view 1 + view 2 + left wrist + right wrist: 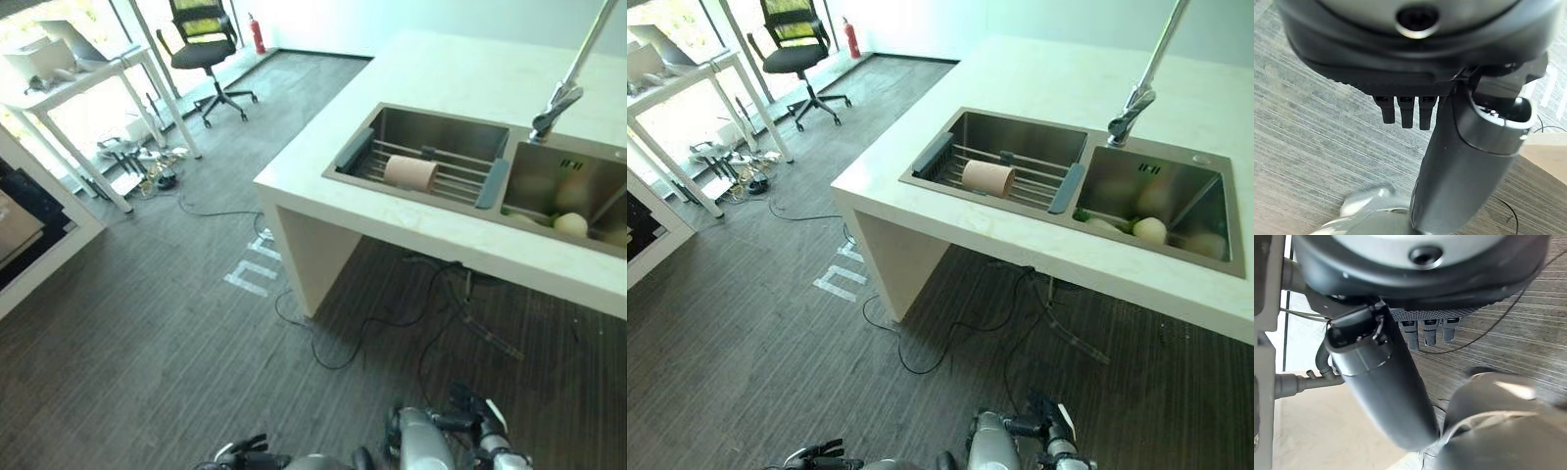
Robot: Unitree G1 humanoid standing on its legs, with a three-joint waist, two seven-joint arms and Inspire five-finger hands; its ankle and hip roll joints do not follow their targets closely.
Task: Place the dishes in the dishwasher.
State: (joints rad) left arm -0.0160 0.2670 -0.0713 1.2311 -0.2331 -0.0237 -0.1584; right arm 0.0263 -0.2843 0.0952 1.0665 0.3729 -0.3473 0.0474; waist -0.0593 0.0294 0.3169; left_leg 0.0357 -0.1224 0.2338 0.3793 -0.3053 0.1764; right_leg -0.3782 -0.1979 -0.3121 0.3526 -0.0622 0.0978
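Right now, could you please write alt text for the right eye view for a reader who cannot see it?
A white counter holds a double steel sink: a tan cup lies on a rack over the left basin, pale vegetables sit in the right, under a tap. An office chair stands beyond.

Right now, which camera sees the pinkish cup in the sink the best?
The right eye view: the cup lies on its side on the sink rack, whole and nearer the middle. The left eye view shows it too, further off to the side. The wrist views show the hands over the floor instead.
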